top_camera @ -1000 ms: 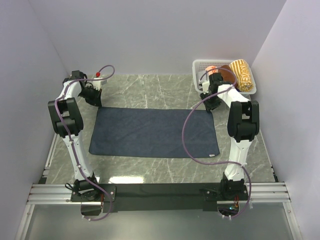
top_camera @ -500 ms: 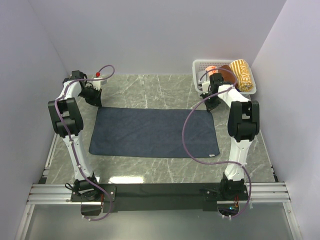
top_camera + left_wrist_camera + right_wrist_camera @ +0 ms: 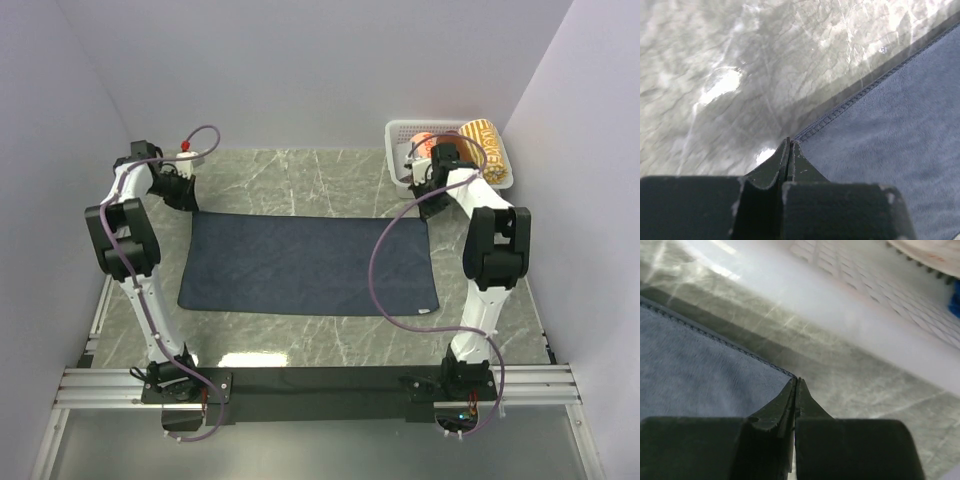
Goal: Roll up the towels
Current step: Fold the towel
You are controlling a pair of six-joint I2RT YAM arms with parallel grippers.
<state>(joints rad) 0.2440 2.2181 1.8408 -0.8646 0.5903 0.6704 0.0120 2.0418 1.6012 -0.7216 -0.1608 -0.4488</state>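
The dark navy towel [image 3: 310, 265] lies spread out on the marble table, its far edge lifted slightly, with a small white tag [image 3: 424, 311] at its near right corner. My left gripper [image 3: 188, 205] is at the towel's far left corner. In the left wrist view its jaws [image 3: 791, 142] are pressed together right at the stitched corner of the towel [image 3: 890, 130]. My right gripper [image 3: 428, 208] is at the far right corner. In the right wrist view it [image 3: 796, 380] is shut at the towel's [image 3: 700, 360] corner.
A white lattice basket [image 3: 398, 140] stands at the back right, close behind my right gripper, and holds rolled patterned cloths. Its wall [image 3: 865, 285] fills the top of the right wrist view. Grey walls enclose the table on three sides.
Both arms have risen slightly. The towel's far edge has risen slightly; its far right corner has shifted slightly right.
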